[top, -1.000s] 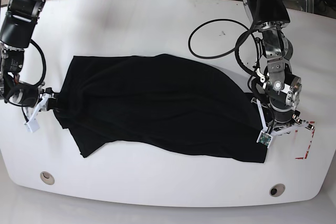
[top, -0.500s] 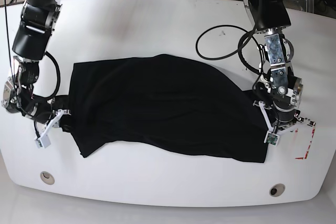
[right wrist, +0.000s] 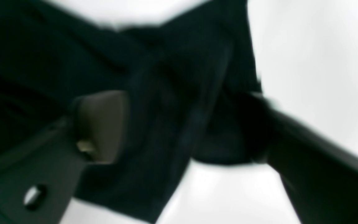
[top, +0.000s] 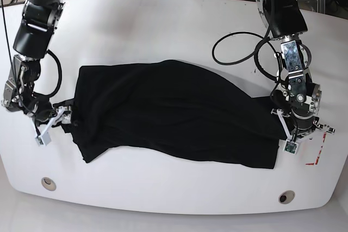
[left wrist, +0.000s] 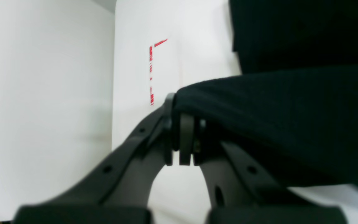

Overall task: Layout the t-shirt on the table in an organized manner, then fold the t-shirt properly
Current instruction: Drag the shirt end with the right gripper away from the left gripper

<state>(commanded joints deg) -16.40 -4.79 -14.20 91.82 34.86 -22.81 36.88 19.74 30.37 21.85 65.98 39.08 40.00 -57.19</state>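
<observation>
The black t-shirt (top: 168,112) lies spread and creased across the middle of the white table (top: 163,25). My left gripper (top: 286,140), on the base view's right, is shut on the shirt's right edge. The left wrist view shows its jaws (left wrist: 182,130) pinching a fold of fabric (left wrist: 275,102) just above the table. My right gripper (top: 61,117) is at the shirt's left edge. In the blurred right wrist view its fingers (right wrist: 101,124) stand apart with a bunch of black fabric (right wrist: 179,118) between them.
A red tape corner (top: 318,156) marks the table by the left gripper and shows in the left wrist view (left wrist: 151,68). Two grey grommet holes (top: 49,183) (top: 286,196) sit near the front edge. A black cable loop (top: 239,47) lies behind the left arm.
My left gripper has pulled the shirt's right edge a little further right. My right gripper swung down then back up to the shirt's left edge; the left sleeve now lies nearer the body.
</observation>
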